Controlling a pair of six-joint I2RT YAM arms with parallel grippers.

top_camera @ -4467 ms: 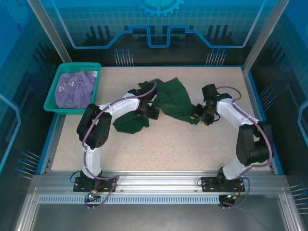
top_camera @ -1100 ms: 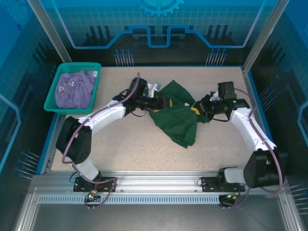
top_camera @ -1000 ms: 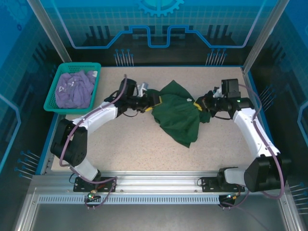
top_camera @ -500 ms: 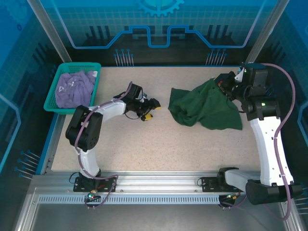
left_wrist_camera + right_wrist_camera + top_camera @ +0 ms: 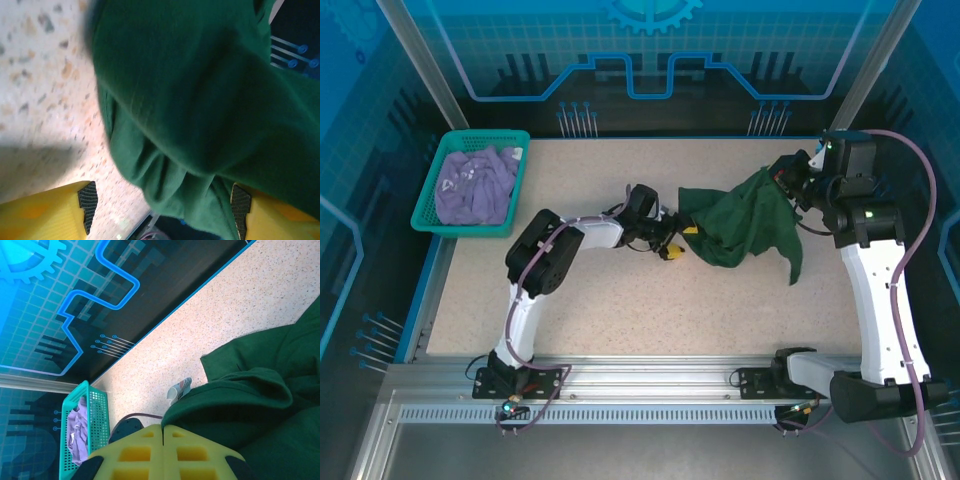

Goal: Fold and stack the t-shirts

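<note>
The green t-shirt (image 5: pixel 735 225), right of middle, is pinched tight at its upper right by the right gripper (image 5: pixel 786 180), and its left edge is reached by the nearer left gripper (image 5: pixel 676 243), spread wide.

The near half of the speckled table (image 5: pixel 620 310) is bare from left to right, open for a hand to pass. Across the middle the left arm (image 5: pixel 590 232) lies low, reaching right to the dark green t-shirt (image 5: pixel 745 225), which hangs from the raised right gripper (image 5: pixel 788 180) and drapes over the centre-right. A teal basket (image 5: pixel 460 229) holding a lavender t-shirt (image 5: pixel 470 185) blocks the far left corner
</note>
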